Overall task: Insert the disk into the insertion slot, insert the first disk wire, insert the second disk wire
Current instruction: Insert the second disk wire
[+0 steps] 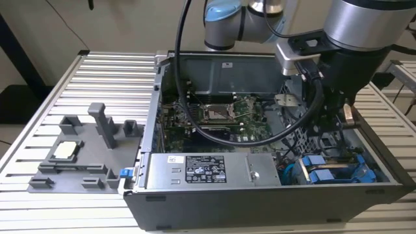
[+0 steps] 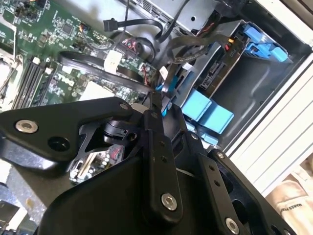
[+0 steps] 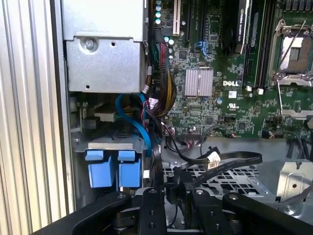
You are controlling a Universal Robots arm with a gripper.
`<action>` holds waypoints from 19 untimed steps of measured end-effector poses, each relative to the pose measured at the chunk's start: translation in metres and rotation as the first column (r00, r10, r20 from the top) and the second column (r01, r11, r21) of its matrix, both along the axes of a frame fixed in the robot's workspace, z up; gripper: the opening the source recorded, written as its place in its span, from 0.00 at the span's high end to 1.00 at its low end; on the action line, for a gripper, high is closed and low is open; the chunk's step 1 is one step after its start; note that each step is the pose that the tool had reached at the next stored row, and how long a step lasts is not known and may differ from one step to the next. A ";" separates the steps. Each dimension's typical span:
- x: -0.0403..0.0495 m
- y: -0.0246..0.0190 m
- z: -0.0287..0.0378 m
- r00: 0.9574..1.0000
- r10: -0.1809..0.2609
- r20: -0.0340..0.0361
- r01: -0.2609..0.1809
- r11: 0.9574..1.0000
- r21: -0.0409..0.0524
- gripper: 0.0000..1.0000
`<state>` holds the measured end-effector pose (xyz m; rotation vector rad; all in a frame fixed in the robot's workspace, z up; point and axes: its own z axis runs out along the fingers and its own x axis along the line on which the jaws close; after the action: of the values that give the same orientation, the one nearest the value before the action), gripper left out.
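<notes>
Two blue-fronted drives sit side by side in the insertion slot's drive bay (image 3: 108, 145) at the case's front corner, on the exterior view's right (image 1: 323, 170). I cannot tell which of them is the disk (image 3: 100, 169). My gripper (image 3: 173, 200) hangs over the perforated cage just beside the bay. Its black fingers (image 2: 159, 147) are part open around the connector of a black flat disk wire (image 3: 157, 161), which runs up toward the bay. In the exterior view the gripper (image 1: 338, 124) reaches down into the case behind the blue drives.
The open computer case (image 1: 260, 204) lies on a slatted aluminium table (image 1: 110, 73). Inside are the motherboard (image 3: 220, 73), a silver power supply (image 1: 201, 170) and loose black cables (image 3: 230, 159). A grey fixture (image 1: 85, 156) stands at the exterior view's left.
</notes>
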<state>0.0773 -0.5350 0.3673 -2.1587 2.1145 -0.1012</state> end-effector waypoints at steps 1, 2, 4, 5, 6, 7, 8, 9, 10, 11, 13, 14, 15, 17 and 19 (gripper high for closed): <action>-0.0001 0.0000 0.0000 1.000 0.000 0.000 0.000 1.000 -0.004 0.73; -0.0003 0.0000 0.0000 1.000 0.000 0.000 0.000 1.000 -0.007 0.73; -0.0007 0.0000 -0.0001 1.000 0.000 0.000 0.000 1.000 -0.010 0.73; -0.0010 0.0000 0.0000 1.000 0.000 0.000 0.000 1.000 -0.010 0.73; -0.0012 0.0000 0.0000 1.000 0.000 0.000 0.000 1.000 -0.011 0.73; -0.0012 0.0000 0.0000 1.000 0.000 0.000 0.000 1.000 -0.011 0.73; -0.0012 0.0001 -0.0001 1.000 0.000 0.000 0.000 1.000 -0.010 0.73; -0.0012 0.0001 -0.0001 1.000 0.000 0.000 0.000 1.000 -0.010 0.73; -0.0013 0.0001 -0.0001 1.000 0.000 0.000 0.000 1.000 -0.010 0.73; -0.0014 0.0001 0.0000 1.000 0.000 0.000 0.000 1.000 -0.010 0.73; -0.0014 0.0001 0.0000 1.000 0.000 0.000 0.000 1.000 -0.010 0.73; -0.0014 0.0001 0.0000 1.000 0.000 0.000 0.000 1.000 -0.010 0.73; -0.0015 0.0001 0.0000 1.000 0.000 0.000 0.000 1.000 -0.010 0.73; -0.0015 0.0001 0.0000 1.000 0.000 0.000 0.000 1.000 -0.010 0.75; -0.0016 0.0001 0.0000 1.000 0.000 0.000 0.000 1.000 -0.011 0.82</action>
<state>0.0757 -0.5349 0.3673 -2.1645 2.1188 -0.1126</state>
